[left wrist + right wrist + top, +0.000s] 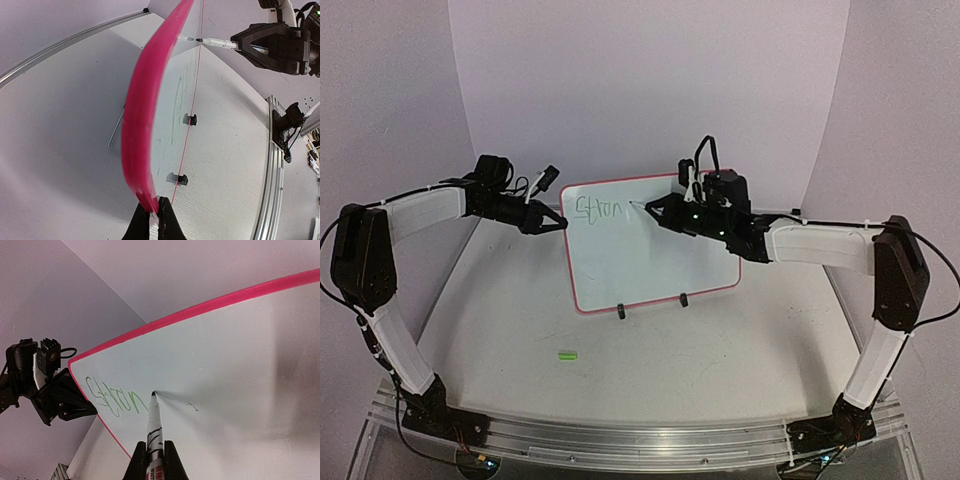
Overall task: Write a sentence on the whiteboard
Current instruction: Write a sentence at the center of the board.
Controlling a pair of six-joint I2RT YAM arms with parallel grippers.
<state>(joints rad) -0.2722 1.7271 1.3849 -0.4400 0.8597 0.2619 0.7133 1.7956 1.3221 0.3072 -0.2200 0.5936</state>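
The left arm [418, 212] and the right arm [820, 244] each rose from its base, bent sharply at the elbow and reached inward toward the other. The left gripper [558, 224] was pinched tight on the left edge of the whiteboard [650, 262]. The right gripper [655, 209], pointing leftward, was clamped around a marker [154, 422].

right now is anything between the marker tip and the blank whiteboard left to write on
Nothing visible. The marker in the right gripper meets the whiteboard just right of the green writing, and the surface beyond is bare. The left gripper pinches its left edge, clear of that path.
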